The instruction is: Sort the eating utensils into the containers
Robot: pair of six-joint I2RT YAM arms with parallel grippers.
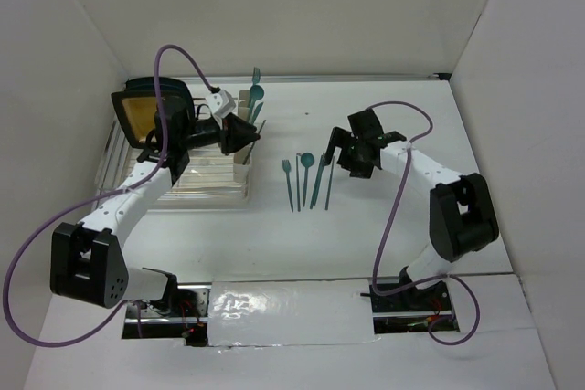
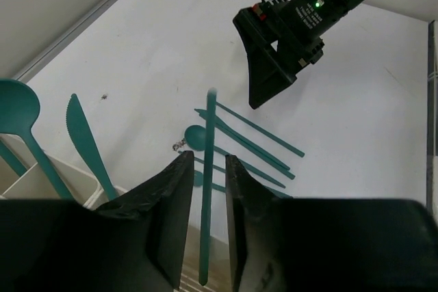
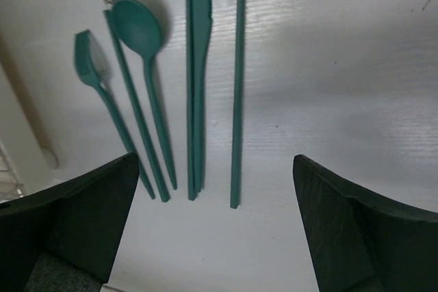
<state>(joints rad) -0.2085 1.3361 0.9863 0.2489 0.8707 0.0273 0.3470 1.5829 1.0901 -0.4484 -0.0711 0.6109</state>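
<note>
- Left gripper, lower centre, narrow: one teal stick loose between its fingers.
- Containers, lower left: one upright spoon, one upright knife.
- Right gripper wide; on the desk: one fork, one flat spoon, one flat knife, three loose sticks.

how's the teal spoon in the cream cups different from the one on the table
The standing teal plastic spoon is upright, bowl up, in the cream rectangular cups; the lying teal plastic spoon is flat on the white table. The standing one is sorted, beside a teal knife; the lying one is not yet, between a teal fork and a second teal knife. Both share colour and round bowl.
</note>
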